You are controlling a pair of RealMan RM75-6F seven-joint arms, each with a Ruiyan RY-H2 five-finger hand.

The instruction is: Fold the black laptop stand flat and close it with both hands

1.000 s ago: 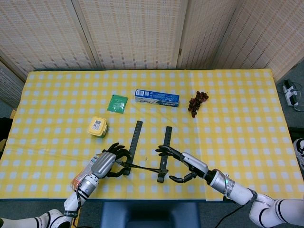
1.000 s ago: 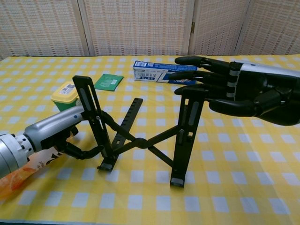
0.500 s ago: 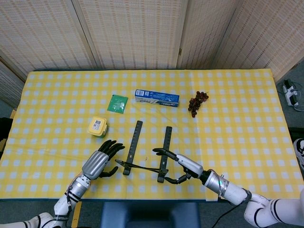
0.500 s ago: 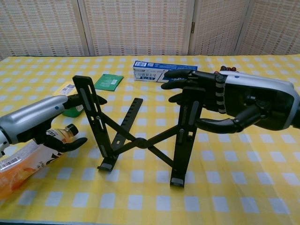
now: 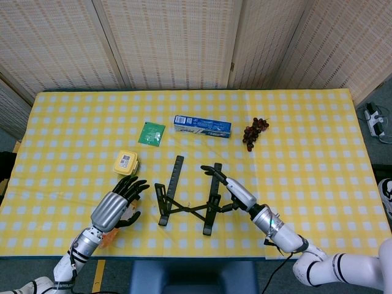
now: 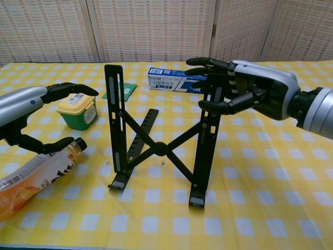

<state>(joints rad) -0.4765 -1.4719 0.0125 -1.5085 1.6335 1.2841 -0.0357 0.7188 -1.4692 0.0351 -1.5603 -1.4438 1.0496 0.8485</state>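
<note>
The black laptop stand (image 6: 158, 148) is unfolded near the table's front edge, its two slotted uprights joined by crossed bars. It also shows from above, the laptop stand (image 5: 187, 197). My right hand (image 6: 240, 91) is open at the top of the right upright, fingers over it and thumb below. From above, the right hand (image 5: 229, 187) reaches across that same bar. My left hand (image 6: 28, 113) hovers open to the left of the stand and touches nothing. In the head view the left hand (image 5: 119, 201) sits a short gap from the left upright.
An orange drink bottle (image 6: 32, 177) lies under the left hand. A yellow-lidded green tub (image 6: 78, 110) stands behind it. Further back are a blue box (image 5: 202, 125), a green packet (image 5: 151, 133) and dark grapes (image 5: 253, 131).
My left hand let go of the left upright and drew back to the left. The left upright now stands nearly vertical. My right hand moved to the top of the right upright.
</note>
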